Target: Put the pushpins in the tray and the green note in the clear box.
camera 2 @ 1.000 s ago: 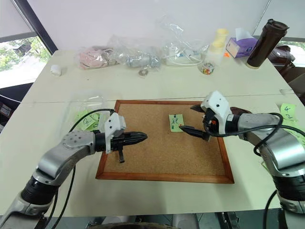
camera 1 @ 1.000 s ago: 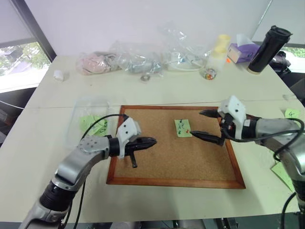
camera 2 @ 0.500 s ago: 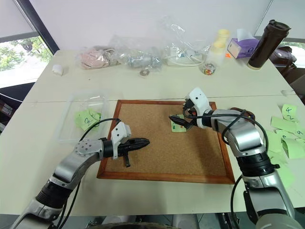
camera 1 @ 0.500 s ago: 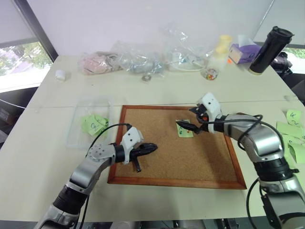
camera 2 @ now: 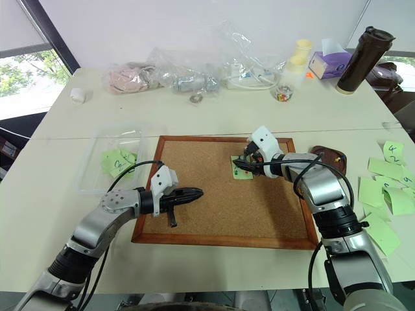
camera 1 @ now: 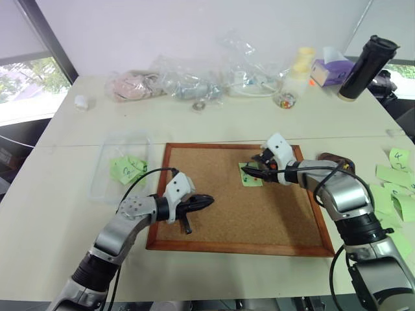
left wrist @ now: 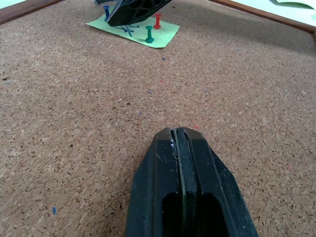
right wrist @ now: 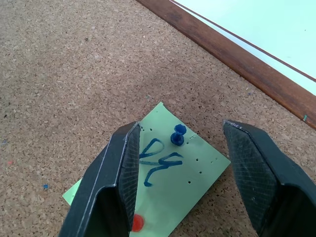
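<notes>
The green note [camera 1: 250, 175] is pinned to the cork board, with blue handwriting on it. Three pushpins stick in it: blue [right wrist: 178, 134], red [left wrist: 157, 20] and green [left wrist: 149, 33]. My right gripper [right wrist: 181, 127] is open just over the note, one finger on each side of the blue pin without touching it. My left gripper [camera 1: 209, 200] is shut on nothing, low over the board's left part. The dark brown tray [camera 2: 327, 159] sits just right of the board. The clear box [camera 1: 123, 165] lies left of it with green notes inside.
The wood-framed cork board [camera 1: 233, 247] fills the table's middle. Clear plastic bags [camera 1: 188, 81], a small bottle [camera 1: 292, 84], a purple tissue box [camera 1: 331, 70] and a dark tumbler [camera 1: 366, 65] line the far edge. Loose green notes [camera 2: 382, 194] lie at the right.
My right gripper has moved left and down onto the green note, and its fingers have narrowed around the blue pin. The tray has come into sight behind the arm. The left gripper sank slightly.
</notes>
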Robot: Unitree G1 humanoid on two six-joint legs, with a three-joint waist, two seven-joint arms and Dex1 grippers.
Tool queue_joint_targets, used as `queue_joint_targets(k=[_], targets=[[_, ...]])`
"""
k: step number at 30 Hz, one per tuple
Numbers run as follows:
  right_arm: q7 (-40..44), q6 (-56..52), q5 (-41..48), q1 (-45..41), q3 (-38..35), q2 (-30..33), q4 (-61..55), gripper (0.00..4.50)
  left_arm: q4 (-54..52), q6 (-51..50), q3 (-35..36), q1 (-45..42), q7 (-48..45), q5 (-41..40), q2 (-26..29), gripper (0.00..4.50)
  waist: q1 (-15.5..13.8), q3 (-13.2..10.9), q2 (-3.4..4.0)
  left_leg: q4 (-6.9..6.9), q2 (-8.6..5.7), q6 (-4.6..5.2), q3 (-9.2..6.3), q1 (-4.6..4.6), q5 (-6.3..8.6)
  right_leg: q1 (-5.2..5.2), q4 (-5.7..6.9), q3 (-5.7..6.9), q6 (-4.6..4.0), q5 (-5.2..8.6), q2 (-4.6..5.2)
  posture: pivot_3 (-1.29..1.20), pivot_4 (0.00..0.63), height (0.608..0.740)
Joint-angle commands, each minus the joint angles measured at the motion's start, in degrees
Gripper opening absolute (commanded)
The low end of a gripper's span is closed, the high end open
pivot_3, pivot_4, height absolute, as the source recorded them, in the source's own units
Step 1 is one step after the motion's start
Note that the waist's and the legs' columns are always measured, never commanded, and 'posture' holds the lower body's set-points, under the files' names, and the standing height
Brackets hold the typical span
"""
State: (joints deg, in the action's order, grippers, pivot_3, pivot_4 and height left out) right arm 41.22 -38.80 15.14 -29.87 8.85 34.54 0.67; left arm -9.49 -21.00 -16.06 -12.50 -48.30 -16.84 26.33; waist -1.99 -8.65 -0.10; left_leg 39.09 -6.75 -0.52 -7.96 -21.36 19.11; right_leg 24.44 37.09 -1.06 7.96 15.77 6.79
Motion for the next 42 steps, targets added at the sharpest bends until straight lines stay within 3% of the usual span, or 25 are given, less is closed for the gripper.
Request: queue_joint_targets(k=[1,4,5,11,17,23,31,42], targets=[[0.8,1.52,-0.74,-0.19,-0.24,-0.59,0.24,1.82,0.82,-1.31,-0.04,0.88,0.36,1.28,0.63,0.0,0.01,0.0,0.0,0.0,0.0,0.0,0.0,0.0,0.0,0.0,0.0,0.0,0.0,0.0,0.0,0.0,0.15,0.74],[1.14,1.99,-1.34,-0.05,-0.27,-0.88,0.83,0.36,0.27,-1.53,-0.25,1.37,0.39,1.3,0.75,0.0,0.05,0.0,0.01,0.0,0.0,0.0,0.0,0.0,0.0,0.0,0.0,0.0,0.0,0.0,0.0,0.0,0.15,0.74],[1.24,2.03,-1.5,-0.05,-0.27,-0.95,0.84,0.07,0.2,-1.65,-0.32,1.54,0.41,1.33,0.79,0.0,0.09,0.01,0.01,0.0,0.0,0.0,0.0,0.0,0.0,0.0,0.0,0.0,0.0,0.0,0.0,0.0,0.15,0.74],[1.41,2.38,-2.44,0.04,-0.73,-0.41,-1.61,0.07,0.06,-3.26,-1.18,2.37,0.33,1.62,1.27,0.0,0.25,0.02,0.03,-0.01,0.0,0.0,0.0,0.02,0.0,-0.01,0.01,0.0,0.0,0.0,0.0,0.0,0.15,0.74],[0.24,-6.59,3.98,-0.36,-10.57,3.22,-14.35,0.07,-1.25,-4.85,-1.46,3.22,0.03,1.24,1.77,0.0,0.25,0.02,0.04,-0.04,0.0,0.0,-0.01,-0.02,0.0,0.04,0.01,-0.01,0.0,0.0,0.0,0.0,0.15,0.74],[-1.56,-14.05,8.84,-0.08,-20.45,7.17,-18.51,0.07,-2.19,-5.79,-1.65,3.94,0.27,0.8,1.34,0.0,0.25,0.03,0.04,-0.09,0.02,0.0,-0.02,0.01,0.0,0.02,-0.01,-0.01,0.0,0.0,0.01,0.0,0.15,0.74],[-5.04,-11.24,6.81,8.28,-32.87,12.61,-6.39,0.07,-2.24,-5.06,-2.11,3.95,0.27,1.06,0.84,0.0,-0.14,0.08,0.1,-0.08,0.0,0.02,0.04,0.02,0.01,-0.02,-0.03,-0.03,0.0,0.0,0.02,0.0,0.15,0.74],[-5.61,-4.69,4.82,12.88,-32.04,11.86,2.62,0.07,-0.79,-2.93,-2.54,4.06,-0.39,1.87,0.94,0.0,-0.1,0.25,0.39,-0.08,0.01,0.01,0.11,0.06,0.01,-0.03,-0.02,-0.08,0.0,0.0,0.01,0.0,0.15,0.74]])
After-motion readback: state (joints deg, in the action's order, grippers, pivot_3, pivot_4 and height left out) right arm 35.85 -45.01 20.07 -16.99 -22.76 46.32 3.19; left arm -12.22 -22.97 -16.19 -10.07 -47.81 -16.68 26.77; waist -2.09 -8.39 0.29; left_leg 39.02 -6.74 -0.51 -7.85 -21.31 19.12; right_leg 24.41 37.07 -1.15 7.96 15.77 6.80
